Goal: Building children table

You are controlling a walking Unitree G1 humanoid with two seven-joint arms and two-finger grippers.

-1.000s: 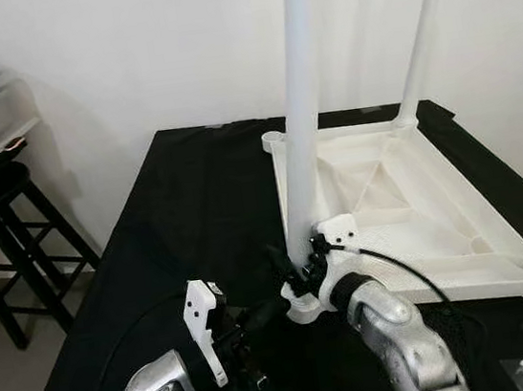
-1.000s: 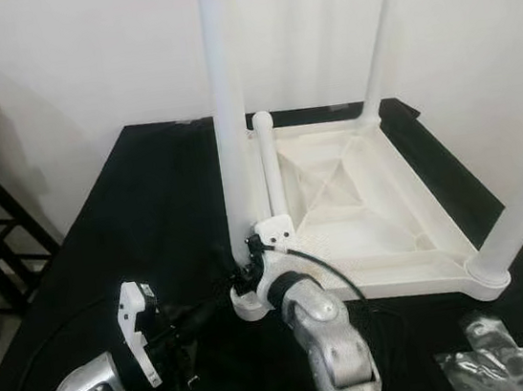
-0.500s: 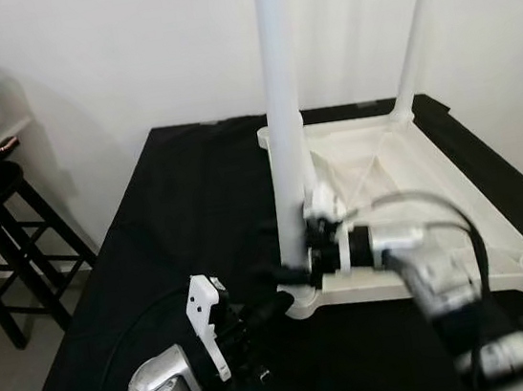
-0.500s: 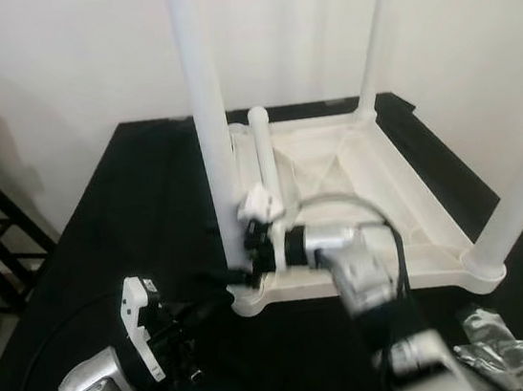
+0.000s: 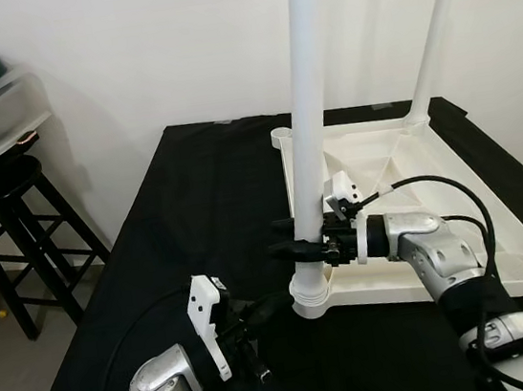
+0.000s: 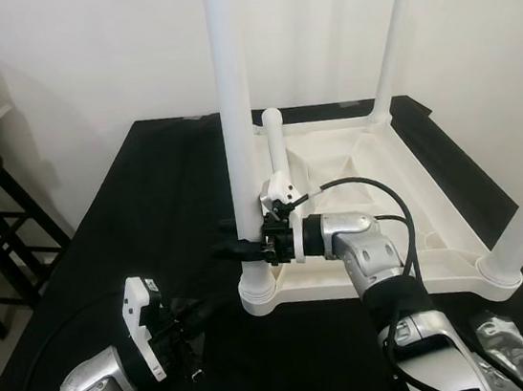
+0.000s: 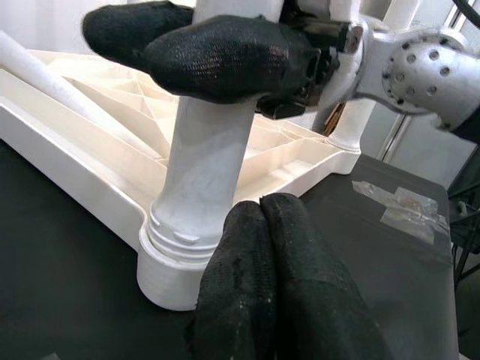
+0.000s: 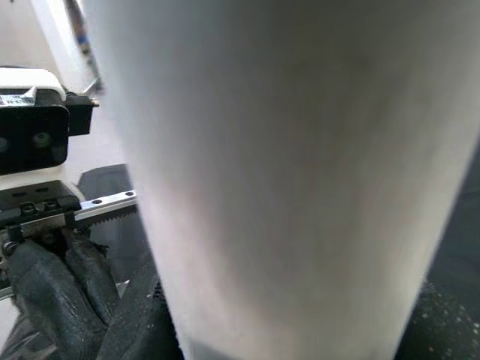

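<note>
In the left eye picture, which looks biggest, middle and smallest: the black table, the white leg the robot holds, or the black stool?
1. Black table, biggest.
2. White leg held by the right gripper.
3. Black stool; it stands farther back and partly cut off, so second versus third is unsure.

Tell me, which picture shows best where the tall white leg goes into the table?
The left wrist view: the white leg meets its corner socket close up. Both eye views show it small and far; the right wrist view gives just blurry leg.
</note>
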